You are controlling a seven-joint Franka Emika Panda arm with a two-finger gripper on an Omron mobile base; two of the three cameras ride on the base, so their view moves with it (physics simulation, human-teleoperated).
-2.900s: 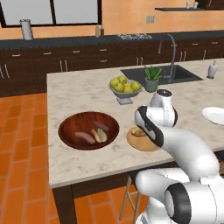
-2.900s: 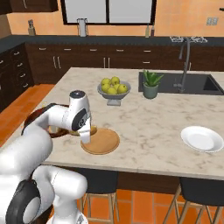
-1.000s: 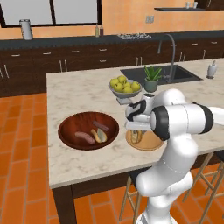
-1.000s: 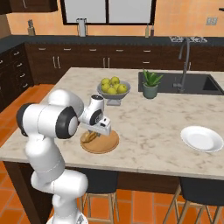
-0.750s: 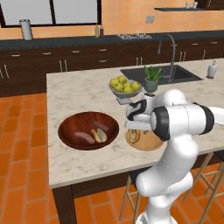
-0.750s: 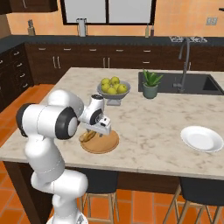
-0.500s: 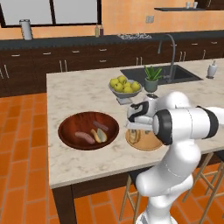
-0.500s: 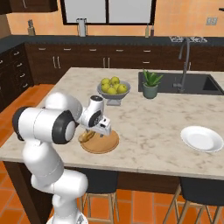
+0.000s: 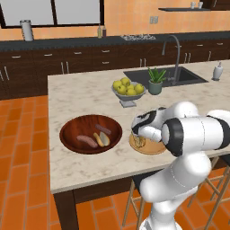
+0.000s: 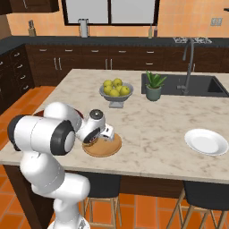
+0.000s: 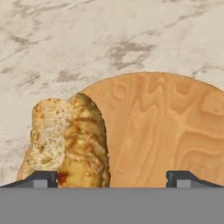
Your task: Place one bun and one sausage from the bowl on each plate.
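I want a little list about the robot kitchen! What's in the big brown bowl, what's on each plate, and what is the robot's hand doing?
wooden bowl: two sausages and one bun inside
wooden plate: one bun lying at its edge, no sausage
white plate: nothing on it
gripper: open, right above the wooden plate, one finger over the bun and the other over bare plate, holding nothing
apple bowl: full of yellow-green apples

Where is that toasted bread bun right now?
In the hand view, the split golden bun lies at the left edge of the round tan wooden plate, on the marble counter.
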